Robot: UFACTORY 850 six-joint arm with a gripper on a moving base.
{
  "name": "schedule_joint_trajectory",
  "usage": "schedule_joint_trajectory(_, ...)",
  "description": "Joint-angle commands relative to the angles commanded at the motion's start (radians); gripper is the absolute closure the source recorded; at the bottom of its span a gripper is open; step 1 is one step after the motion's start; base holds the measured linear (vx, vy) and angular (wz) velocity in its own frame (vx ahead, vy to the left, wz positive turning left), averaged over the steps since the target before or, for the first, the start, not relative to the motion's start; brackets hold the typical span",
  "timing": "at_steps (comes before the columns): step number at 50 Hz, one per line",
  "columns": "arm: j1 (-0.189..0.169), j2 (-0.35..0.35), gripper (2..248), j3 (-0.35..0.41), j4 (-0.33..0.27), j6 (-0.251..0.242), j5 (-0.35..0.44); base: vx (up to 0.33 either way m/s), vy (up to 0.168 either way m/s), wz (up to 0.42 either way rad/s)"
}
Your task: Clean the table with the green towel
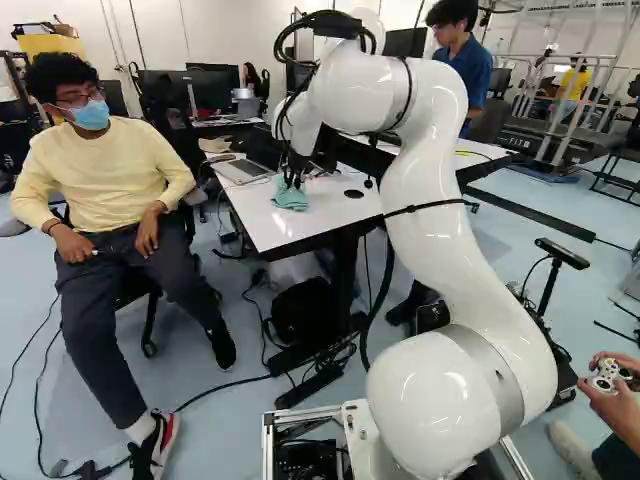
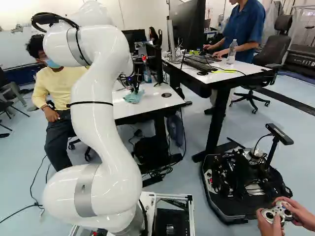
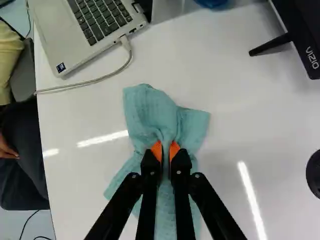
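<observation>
White arm (image 1: 440, 405) foremost in the left base view. Beyond it, the hand (image 1: 291, 181) meets the green towel (image 1: 291, 198) on the bench (image 1: 268, 230), beside an open laptop (image 1: 243, 171); finger detail too small to read.

Right base view: arm covers part of the bench; towel lies near the round grommet (image 2: 167, 95).

Wrist view: hand clamped on a gathered fold of towel, orange pads (image 3: 156, 150) at both sides. Fingers obscure part of the cloth; laptop and black monitor (image 3: 305, 35) cut off.
</observation>
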Motion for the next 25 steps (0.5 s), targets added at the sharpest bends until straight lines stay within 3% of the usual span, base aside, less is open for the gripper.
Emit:
schedule_joint_trajectory(14,0.027,0.036,211,0.052,0.000,0.000,0.000,0.000,0.000,0.000)
schedule_joint_trajectory(25,0.016,0.076,211,0.110,0.000,0.000,0.000,0.000,0.000,0.000)
